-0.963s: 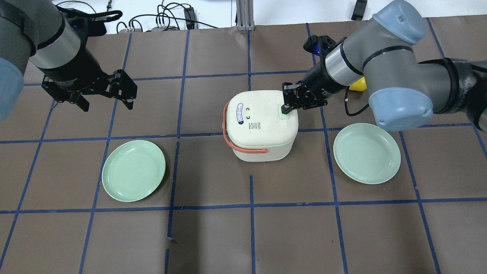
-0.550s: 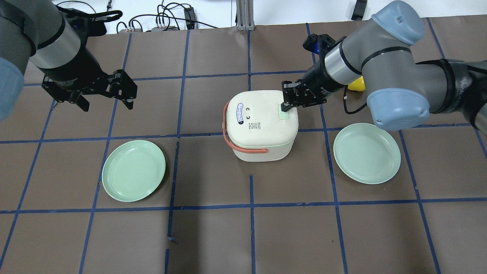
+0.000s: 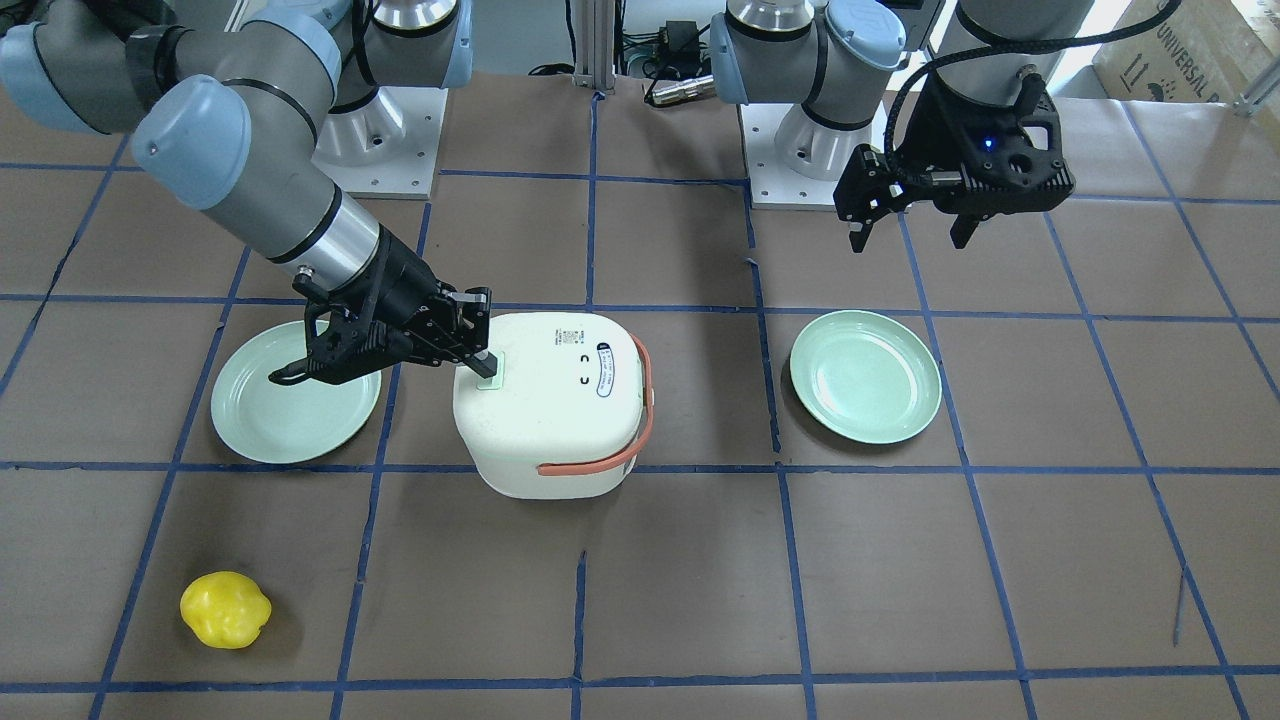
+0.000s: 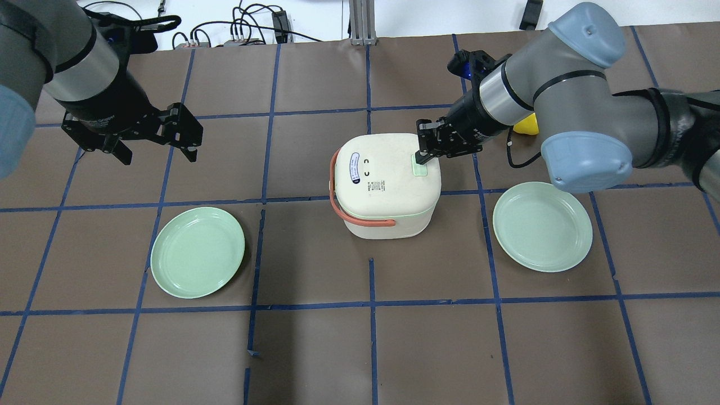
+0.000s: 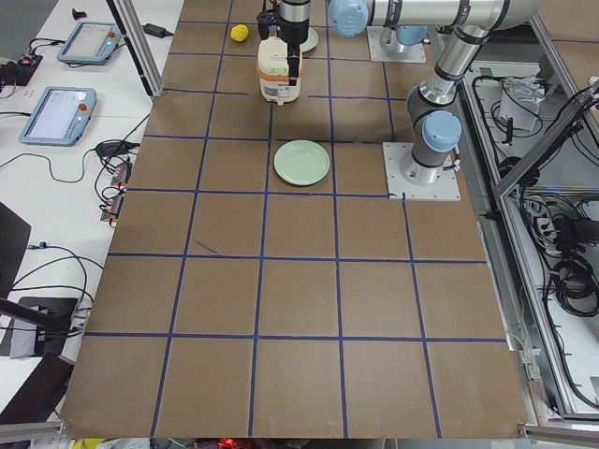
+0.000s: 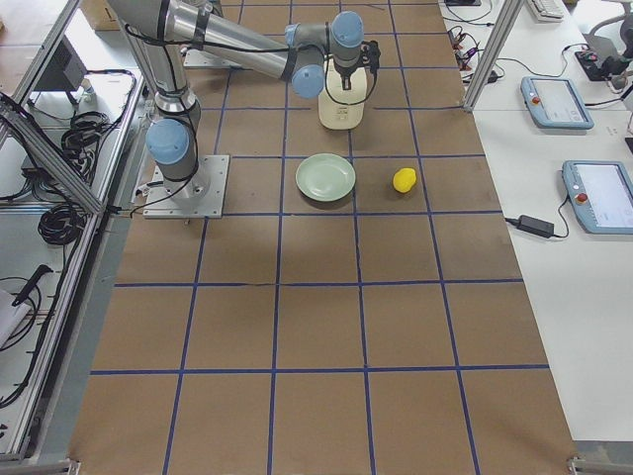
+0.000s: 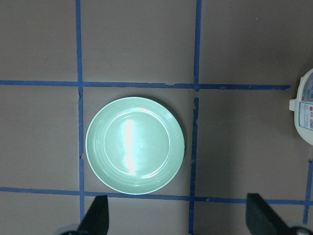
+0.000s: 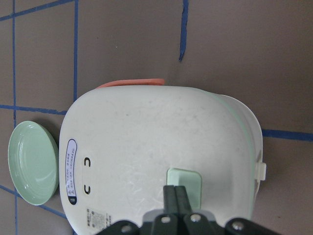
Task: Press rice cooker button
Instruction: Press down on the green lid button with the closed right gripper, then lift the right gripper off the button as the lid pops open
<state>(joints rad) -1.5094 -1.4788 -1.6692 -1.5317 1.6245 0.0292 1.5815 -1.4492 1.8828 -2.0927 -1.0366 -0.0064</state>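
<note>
The white rice cooker [image 4: 382, 185] with a salmon handle stands mid-table; it also shows in the front view [image 3: 560, 410]. Its pale green button [image 4: 419, 169] sits on the lid's edge nearest my right arm. My right gripper [image 4: 422, 159] is shut, fingers together, with the tips down on the button. The right wrist view shows the closed fingertips [image 8: 175, 193] against the button [image 8: 188, 183]. My left gripper [image 4: 157, 152] is open and empty. It hangs above the table at the far left, well away from the cooker, over a green plate [image 7: 135, 145].
One green plate [image 4: 197, 251] lies left of the cooker and another [image 4: 542, 226] lies to its right, under my right forearm. A yellow object [image 3: 225, 609] lies on the far side by my right arm. Blue tape lines grid the brown table.
My right gripper has shifted very slightly toward the far side while staying on the button. The left arm and the cooker have not moved.
</note>
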